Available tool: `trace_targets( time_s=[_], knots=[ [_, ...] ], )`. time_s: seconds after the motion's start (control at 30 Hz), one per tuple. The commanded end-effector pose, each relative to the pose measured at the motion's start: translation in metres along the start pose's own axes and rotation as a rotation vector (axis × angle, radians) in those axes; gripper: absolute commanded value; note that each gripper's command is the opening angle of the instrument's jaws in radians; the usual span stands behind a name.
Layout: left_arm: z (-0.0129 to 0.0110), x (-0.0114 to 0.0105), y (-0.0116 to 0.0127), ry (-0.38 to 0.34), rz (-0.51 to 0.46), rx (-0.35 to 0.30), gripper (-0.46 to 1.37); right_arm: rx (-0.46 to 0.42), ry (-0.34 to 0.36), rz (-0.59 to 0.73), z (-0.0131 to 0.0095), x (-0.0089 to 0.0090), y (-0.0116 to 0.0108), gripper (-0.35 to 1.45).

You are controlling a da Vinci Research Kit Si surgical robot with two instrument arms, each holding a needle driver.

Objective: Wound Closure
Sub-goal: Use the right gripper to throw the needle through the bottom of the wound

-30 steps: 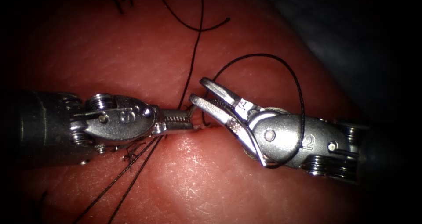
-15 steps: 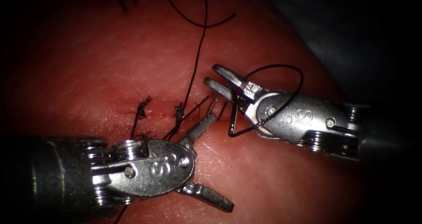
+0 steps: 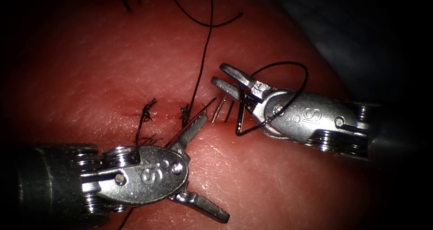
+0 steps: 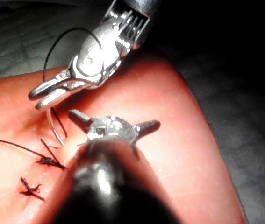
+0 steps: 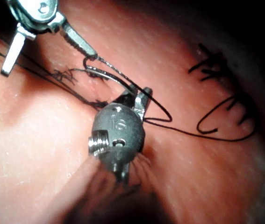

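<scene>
Right pincer (image 3: 224,81) grips needle (image 3: 219,108); left pincer (image 3: 212,167) empty

The needle (image 3: 219,107) is seen only as a short bright sliver beside the right tool (image 3: 225,80); its remaining curve cannot be traced. The left tool (image 3: 205,160) has its shaft cut off at the left edge. The thread (image 3: 204,54) is cut off at the top edge.

Left tool (image 3: 205,164) agape, empty; right tool (image 3: 221,81) gripping needle (image 3: 219,108) beside cut (image 3: 171,117).
</scene>
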Motion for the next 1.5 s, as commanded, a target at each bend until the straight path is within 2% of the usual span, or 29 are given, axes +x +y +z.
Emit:
trace_targets(
  time_s=[0.03, 0.13, 0.17, 0.23, 0.27, 0.3, 0.37, 0.4, 0.57, 0.8, 0.97, 1.13, 1.2, 1.5],
  knots=[
    [-0.0003, -0.0002, -0.0001, 0.001, 0.002, 0.000, 1.16, 0.022, -0.009, -0.024, -0.0001, 0.0000, 0.0002, -0.35],
    [-0.0009, -0.0005, -0.0003, 0.001, 0.002, 0.001, 1.03, 0.062, -0.040, -0.062, -0.0002, -0.0001, 0.0006, -0.35],
    [-0.0009, -0.0005, -0.0003, 0.002, 0.001, 0.004, 0.91, 0.074, -0.049, -0.063, -0.0002, -0.0001, 0.0008, -0.35],
    [-0.0009, -0.0006, -0.0004, 0.006, 0.000, 0.010, 0.52, 0.086, -0.059, -0.063, -0.0002, -0.0002, 0.0009, -0.35],
    [-0.0007, -0.0007, -0.0004, 0.005, -0.001, 0.014, 0.24, 0.102, -0.069, -0.063, -0.0001, -0.0002, 0.0011, -0.35],
    [-0.0005, -0.0007, -0.0004, 0.005, -0.001, 0.015, 0.08, 0.110, -0.078, -0.064, -0.0001, -0.0002, 0.0011, -0.35],
    [-0.0002, -0.0008, -0.0006, 0.005, 0.000, 0.017, -0.12, 0.121, -0.087, -0.063, 0.0000, -0.0002, 0.0012, -0.35],
    [0.0002, -0.0009, -0.0009, 0.006, 0.000, 0.019, -0.35, 0.132, -0.097, -0.063, 0.0001, -0.0002, 0.0013, -0.35],
    [0.0015, -0.0015, -0.0028, 0.007, 0.041, 0.026, -0.35, 0.179, -0.126, -0.077, 0.0002, -0.0003, 0.0013, -0.35],
    [0.0031, -0.0040, -0.0039, 0.008, 0.061, 0.036, -0.35, 0.278, -0.151, -0.095, 0.0008, -0.0011, 0.0004, -0.35],
    [0.0038, -0.0057, -0.0034, -0.008, 0.056, 0.038, -0.35, 0.339, -0.189, -0.078, 0.0017, -0.0017, -0.0001, -0.35],
    [0.0040, -0.0064, -0.0026, -0.017, 0.058, 0.036, -0.35, 0.362, -0.236, -0.057, 0.0025, -0.0016, 0.0005, -0.35],
    [0.0040, -0.0066, -0.0019, -0.020, 0.061, 0.032, -0.35, 0.393, -0.278, -0.033, 0.0032, -0.0014, 0.0009, -0.35],
    [0.0057, -0.0073, -0.0012, -0.030, 0.058, 0.016, -0.35, 0.462, -0.301, 0.034, 0.0048, -0.0008, 0.0013, -0.35]
  ],
)
